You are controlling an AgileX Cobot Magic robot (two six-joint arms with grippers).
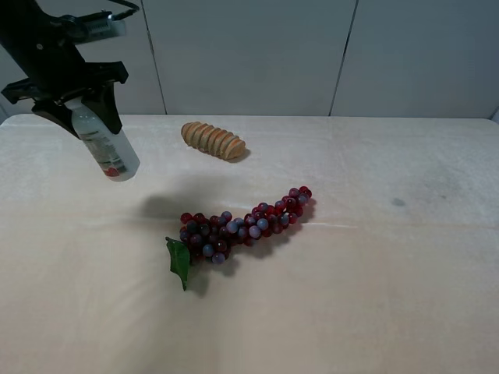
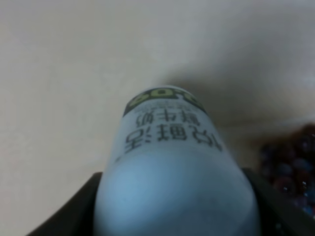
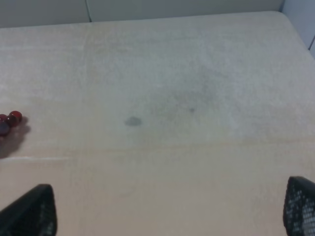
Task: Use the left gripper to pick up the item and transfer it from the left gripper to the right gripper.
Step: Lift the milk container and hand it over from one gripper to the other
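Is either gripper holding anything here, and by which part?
The left gripper holds the white bottle by its upper end, tilted in the air. The right gripper is open and holds nothing.

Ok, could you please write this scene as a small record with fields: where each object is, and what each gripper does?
bottle: held in the air above the table, tilted, base lower
left gripper: jaws shut on the bottle's upper part
right gripper: jaws open, nothing between them
grape bunch: lying on the table, near the middle
wooden piece: on the table, behind the grape bunch, apart from it
handover: not yet done
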